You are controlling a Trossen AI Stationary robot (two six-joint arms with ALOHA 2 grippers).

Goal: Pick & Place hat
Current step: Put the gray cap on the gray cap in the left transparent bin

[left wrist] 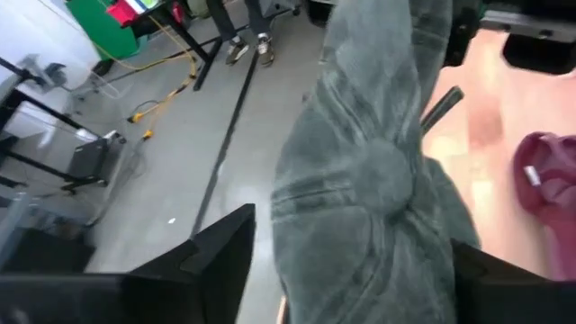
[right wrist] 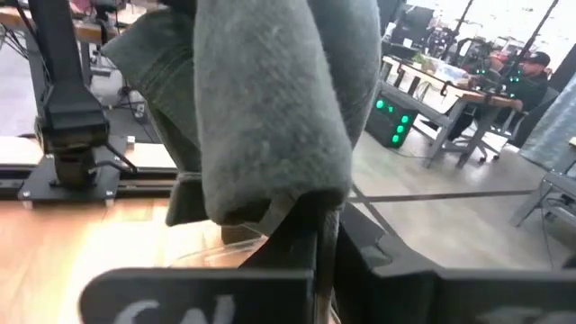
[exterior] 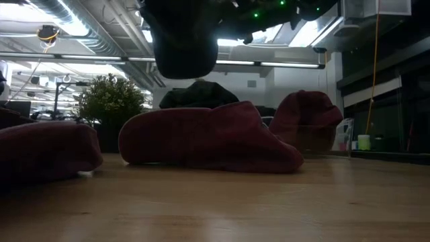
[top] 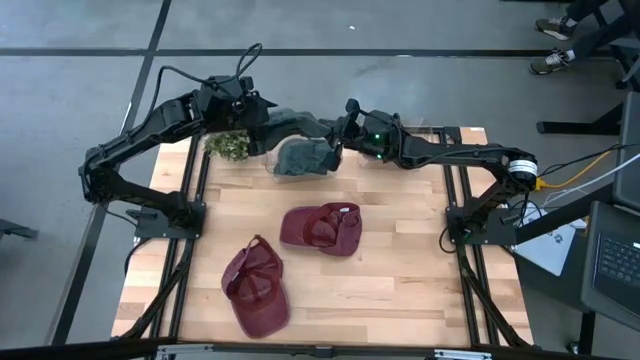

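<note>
Both grippers at far table edge on grey cap. Right gripper clenched on cap; left gripper fingers spread around cap, grasp unclear. Two red caps on table.

No legible text or labels

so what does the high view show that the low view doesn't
Only the high view shows both arms meeting at the table's far edge: the left claw and right claw on either side of the grey hat, the right one shut on it, over a clear bin. Only the low view shows the room behind, with ceiling lights and a bottle at the right. Both show two maroon hats on the wooden table, the plant and the grey hat hanging above.
</note>
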